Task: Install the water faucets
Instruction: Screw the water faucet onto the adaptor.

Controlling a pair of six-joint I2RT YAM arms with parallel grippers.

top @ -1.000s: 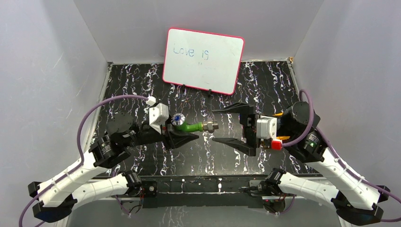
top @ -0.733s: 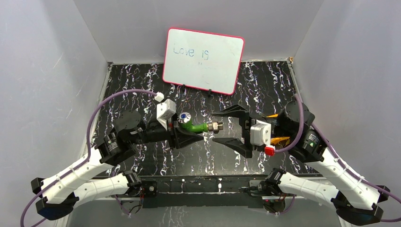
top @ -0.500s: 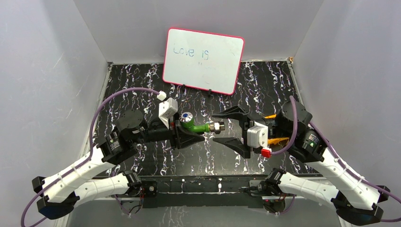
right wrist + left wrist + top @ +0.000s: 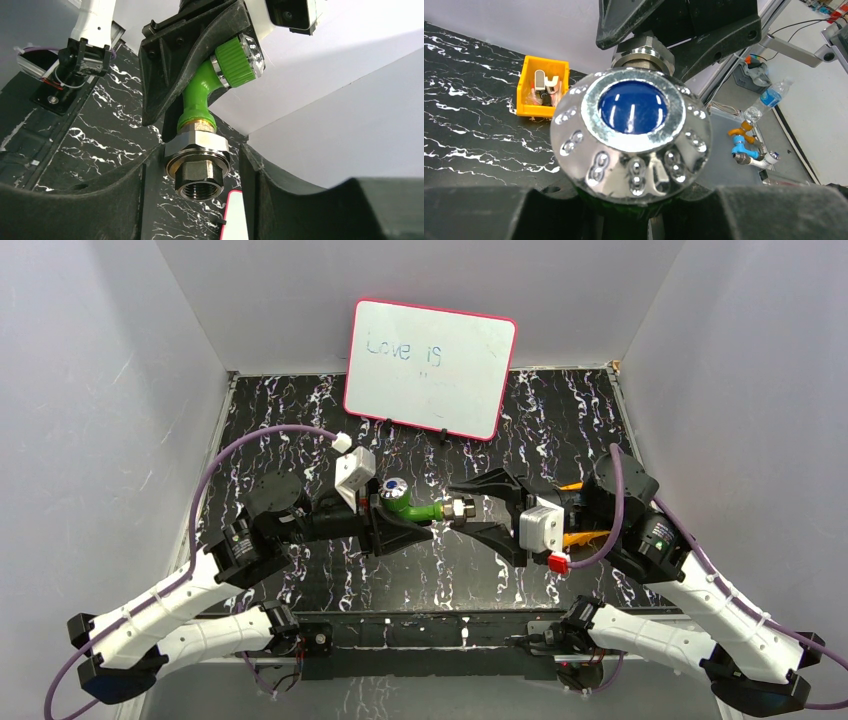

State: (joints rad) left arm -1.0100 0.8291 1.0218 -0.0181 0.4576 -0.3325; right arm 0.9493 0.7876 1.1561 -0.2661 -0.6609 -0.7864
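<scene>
The water faucet [image 4: 420, 510] is a small green tap with a blue-and-silver knob [image 4: 393, 486] and a silver threaded fitting [image 4: 460, 508]. It hangs level above the black marbled table. My left gripper [image 4: 392, 520] is shut on its green body just under the knob [image 4: 631, 135]. My right gripper [image 4: 472, 508] faces it from the right, its jaws on either side of the fitting [image 4: 197, 167]. The left finger [image 4: 75, 200] is against the fitting's flange. A slim gap shows between the flange and the right finger [image 4: 300, 200], so the gripper is open.
A whiteboard [image 4: 430, 368] with a pink rim stands at the back centre. An orange tray [image 4: 543, 87] with metal pieces sits on the table, mostly hidden behind my right wrist [image 4: 575, 486]. White walls close in the table on three sides.
My right gripper has narrowed its jaws around the fitting. My left arm carried the faucet slightly right, then held still.
</scene>
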